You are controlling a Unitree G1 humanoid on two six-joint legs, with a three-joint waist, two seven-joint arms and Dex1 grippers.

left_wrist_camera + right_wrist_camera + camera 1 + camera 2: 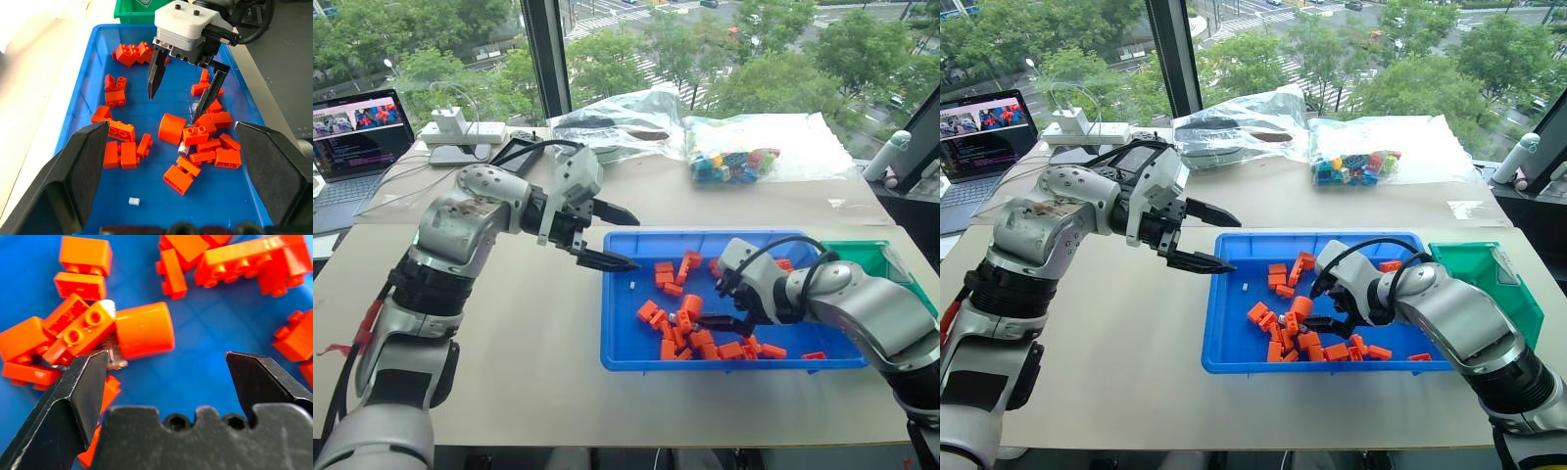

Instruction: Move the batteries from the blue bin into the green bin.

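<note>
The table (509,323) carries the blue bin (626,345) near its right end, with the green bin (862,257) touching the blue bin's far right corner. The left gripper (607,236) hangs over the blue bin's left edge, jaws spread and empty. The right gripper (182,95) points down into the middle of the blue bin, jaws wide apart and holding nothing, above the orange bricks (120,154) and an orange cylinder (172,129). One battery (184,148) lies flat just beside that cylinder, mostly hidden under a brick; both ends show, so its axis can be told.
</note>
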